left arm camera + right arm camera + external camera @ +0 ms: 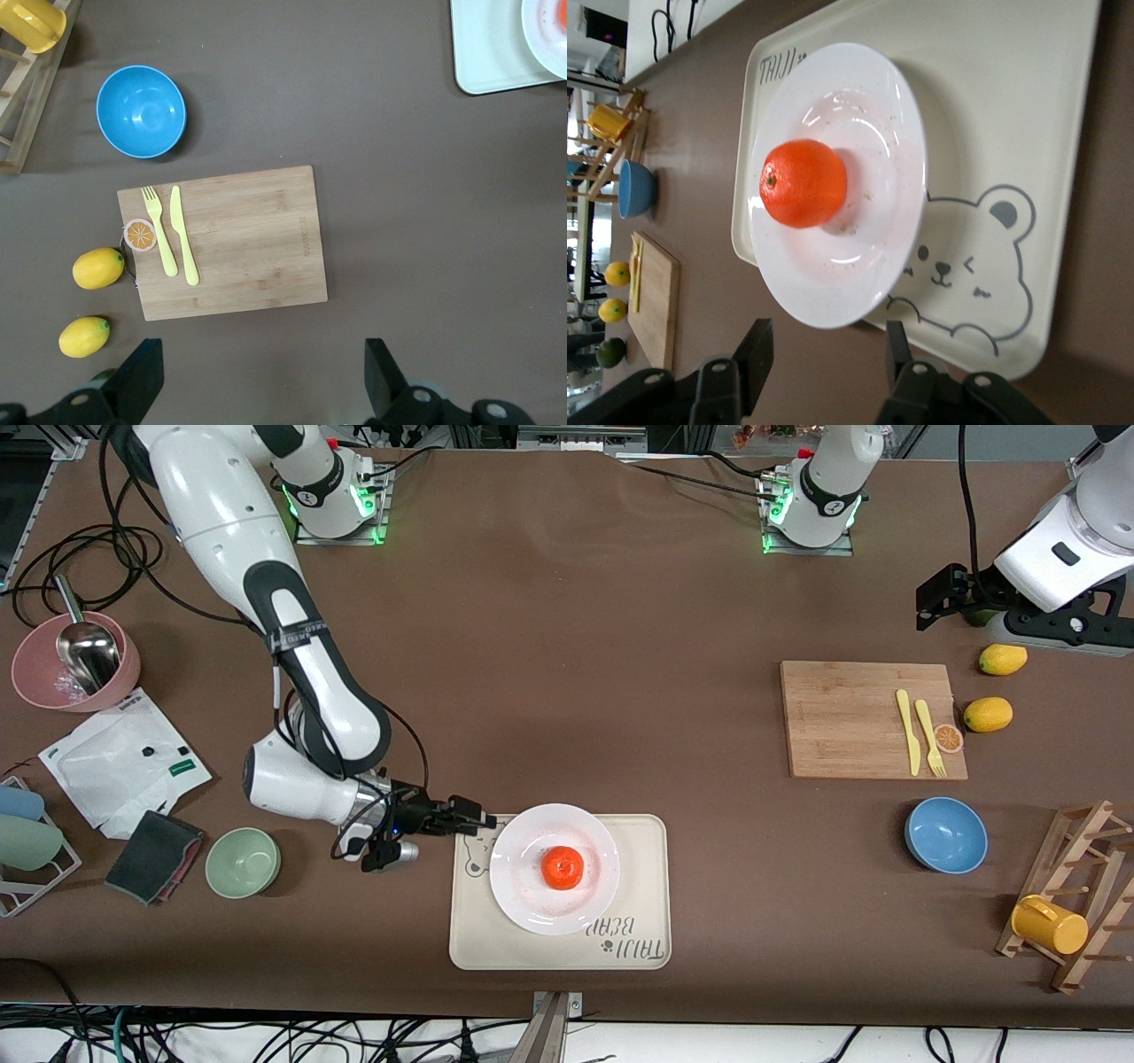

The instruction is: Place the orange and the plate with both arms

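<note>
The orange (563,867) (803,182) sits in the middle of the white plate (512,841) (868,106). That plate rests on a cream bear-printed tray (638,930) (992,133) near the front camera's edge of the table. My right gripper (483,821) (830,332) is low beside the plate, on the side toward the right arm's end. It is open and holds nothing, and the plate's rim lies just at its fingertips. My left gripper (928,609) (261,354) hangs open and empty over bare table at the left arm's end, near the lemons.
A wooden cutting board (850,717) carries a yellow knife, a fork and an orange slice (949,738). Two lemons (988,714) lie beside it. A blue bowl (946,834), a mug rack (1076,903), a green bowl (243,861), a pink bowl (35,682) and a dark sponge (155,855) also stand around.
</note>
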